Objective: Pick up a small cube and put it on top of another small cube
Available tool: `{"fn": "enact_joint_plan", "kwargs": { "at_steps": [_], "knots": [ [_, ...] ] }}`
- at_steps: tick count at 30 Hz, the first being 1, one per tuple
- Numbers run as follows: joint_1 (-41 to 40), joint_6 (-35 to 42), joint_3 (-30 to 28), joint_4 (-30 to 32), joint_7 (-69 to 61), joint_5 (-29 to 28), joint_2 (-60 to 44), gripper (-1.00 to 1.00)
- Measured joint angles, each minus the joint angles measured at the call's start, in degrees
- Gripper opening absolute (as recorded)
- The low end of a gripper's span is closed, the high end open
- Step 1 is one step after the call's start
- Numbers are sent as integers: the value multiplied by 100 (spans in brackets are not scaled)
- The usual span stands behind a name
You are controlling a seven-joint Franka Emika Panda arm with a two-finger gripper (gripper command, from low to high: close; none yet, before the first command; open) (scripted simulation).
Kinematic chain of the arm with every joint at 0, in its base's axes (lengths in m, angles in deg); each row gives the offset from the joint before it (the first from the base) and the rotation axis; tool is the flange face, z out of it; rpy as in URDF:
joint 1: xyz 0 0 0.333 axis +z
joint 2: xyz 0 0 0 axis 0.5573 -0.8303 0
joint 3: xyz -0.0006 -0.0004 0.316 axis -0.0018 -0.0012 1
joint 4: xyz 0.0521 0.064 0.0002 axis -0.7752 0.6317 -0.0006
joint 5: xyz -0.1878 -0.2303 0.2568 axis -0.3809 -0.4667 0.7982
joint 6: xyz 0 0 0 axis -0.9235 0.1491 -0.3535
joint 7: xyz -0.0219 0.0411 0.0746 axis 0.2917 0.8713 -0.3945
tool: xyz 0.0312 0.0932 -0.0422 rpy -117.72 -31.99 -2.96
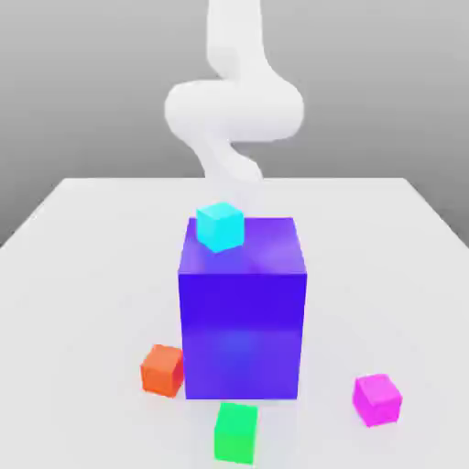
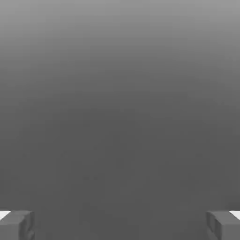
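Observation:
Three small cubes lie on the white table (image 1: 82, 266) in the exterior view: an orange cube (image 1: 162, 370), a green cube (image 1: 236, 432) and a magenta cube (image 1: 377, 399). A cyan small cube (image 1: 220, 226) appears to rest on the top of a big blue cube (image 1: 243, 321), near its far corner on the exterior view's left. The white arm (image 1: 234, 110) rises behind the big cube. In the hand view my gripper (image 2: 120, 226) is open, its two grey fingertips (image 2: 16, 226) far apart with nothing between them, facing a plain grey background.
The big blue cube stands mid-table and blocks the way between the arm and the three small cubes near the front edge. Bare table surface lies to both sides of it.

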Motion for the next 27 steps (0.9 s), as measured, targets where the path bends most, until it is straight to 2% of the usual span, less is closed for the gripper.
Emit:
{"fn": "enact_joint_plan", "kwargs": {
  "at_steps": [9, 18, 24, 27],
  "knots": [
    [184, -886, 664, 511, 457, -69, -1892, 0],
    [532, -1752, 1217, 1012, 1123, -439, -3772, 0],
    [943, -2322, 1294, 1341, 1627, -770, -5036, 0],
    [1159, -2748, 1082, 1289, 1905, -1091, -5666, 0]
  ]
}}
